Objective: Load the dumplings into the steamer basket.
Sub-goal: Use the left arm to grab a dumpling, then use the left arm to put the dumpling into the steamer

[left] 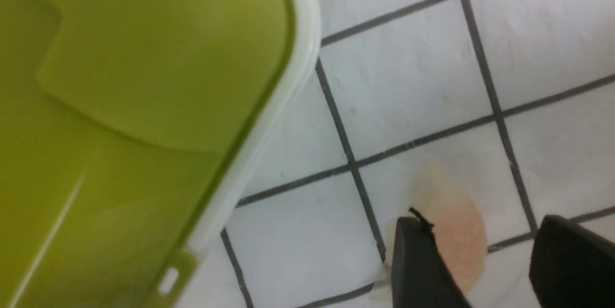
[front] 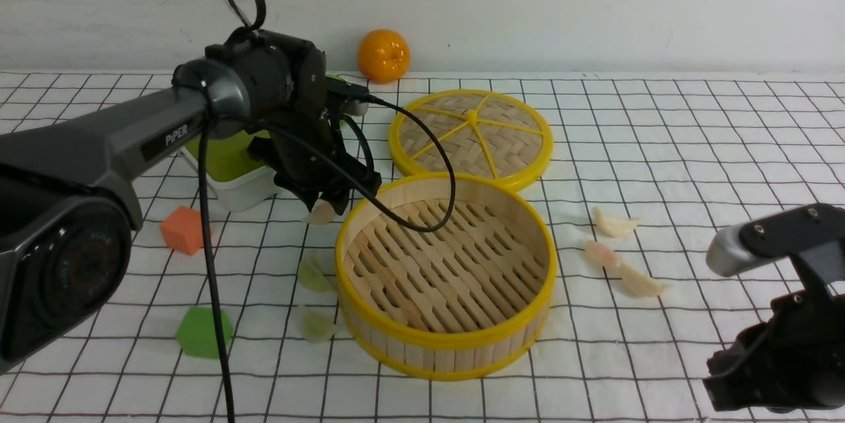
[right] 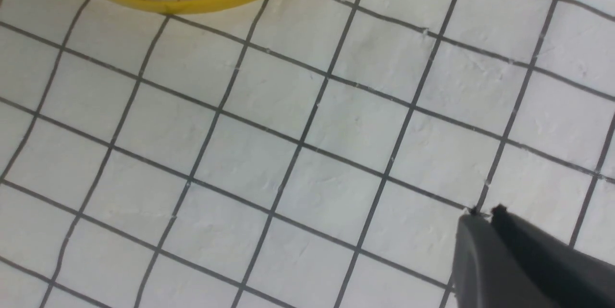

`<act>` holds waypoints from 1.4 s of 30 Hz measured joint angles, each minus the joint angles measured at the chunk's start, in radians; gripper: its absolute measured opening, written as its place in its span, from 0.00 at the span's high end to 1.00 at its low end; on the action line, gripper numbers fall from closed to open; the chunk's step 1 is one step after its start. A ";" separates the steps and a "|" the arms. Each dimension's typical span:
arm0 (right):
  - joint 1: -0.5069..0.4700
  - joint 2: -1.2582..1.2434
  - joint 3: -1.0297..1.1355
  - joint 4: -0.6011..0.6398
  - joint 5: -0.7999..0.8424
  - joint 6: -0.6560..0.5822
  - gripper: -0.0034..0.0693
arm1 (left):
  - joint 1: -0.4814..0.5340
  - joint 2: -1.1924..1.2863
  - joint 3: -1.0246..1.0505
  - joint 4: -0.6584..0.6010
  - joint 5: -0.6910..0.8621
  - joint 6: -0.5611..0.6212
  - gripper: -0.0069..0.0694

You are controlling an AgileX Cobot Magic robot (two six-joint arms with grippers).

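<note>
Steamer basket [front: 449, 342]: pale bare wood slats, matt; glossy yellow plastic rims.
Woven lid [front: 471, 139]: plaited bamboo strip, dry matt; smooth yellow plastic rim and spokes.
Dumplings [front: 614, 223]: translucent, soft sheen, pleated edges.
Bench [right: 307, 154] cover: white, matt, faintly rough, black printed grid.
Orange cube [front: 183, 229], green cube [front: 201, 332]: matt, foam-like.
Box lid [left: 120, 82]: smooth green plastic, slight gloss.

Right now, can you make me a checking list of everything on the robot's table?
Surface: white gridded cloth, flat.
Job's things: steamer basket empty; pinkish dumpling and two green dumplings left of it, three dumplings right of it, all on the cloth.
Clutter: basket lid, orange, orange cube, green cube, green-lidded box.
Grippers: left gripper open, astride the pinkish dumpling; right gripper shut, empty.
Cables: black cable hangs off the left arm.
Surroundings: plain white wall.
</note>
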 joint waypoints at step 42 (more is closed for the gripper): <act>0.000 0.000 0.000 0.003 -0.010 0.000 0.88 | -0.004 -0.015 -0.443 -0.147 0.333 -0.263 0.66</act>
